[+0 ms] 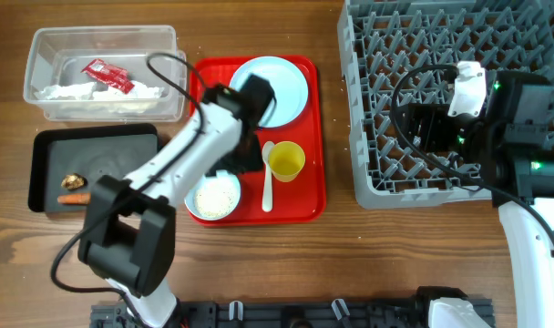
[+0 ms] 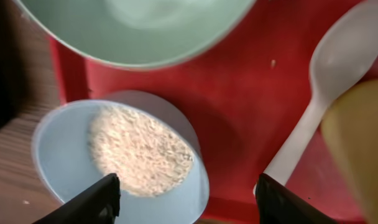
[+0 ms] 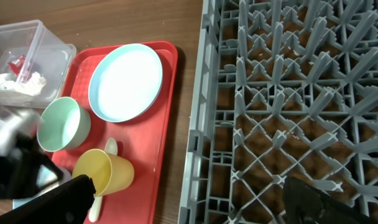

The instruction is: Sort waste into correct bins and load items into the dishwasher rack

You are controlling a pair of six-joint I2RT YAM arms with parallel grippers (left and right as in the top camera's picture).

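Note:
My left gripper point(image 2: 189, 208) is open, low over the red tray point(image 1: 306, 196), its fingers astride the far rim of a pale bowl point(image 2: 55, 155) holding white rice point(image 1: 213, 196). An empty mint bowl point(image 2: 139, 31) sits just beyond it and shows in the right wrist view point(image 3: 63, 124). In the overhead view my arm hides it. The pale blue plate point(image 1: 279, 84), yellow cup point(image 1: 286, 161) and white spoon point(image 1: 267, 187) lie on the same tray. My right gripper point(image 1: 432, 128) is open and empty above the left part of the grey dishwasher rack point(image 1: 441, 46).
The clear tub point(image 1: 40, 55) at the back left holds white napkins point(image 1: 67, 89) and a red wrapper point(image 1: 108, 76). The black tray point(image 1: 95, 146) in front of it holds a brown lump point(image 1: 72, 181) and an orange piece point(image 1: 74, 198).

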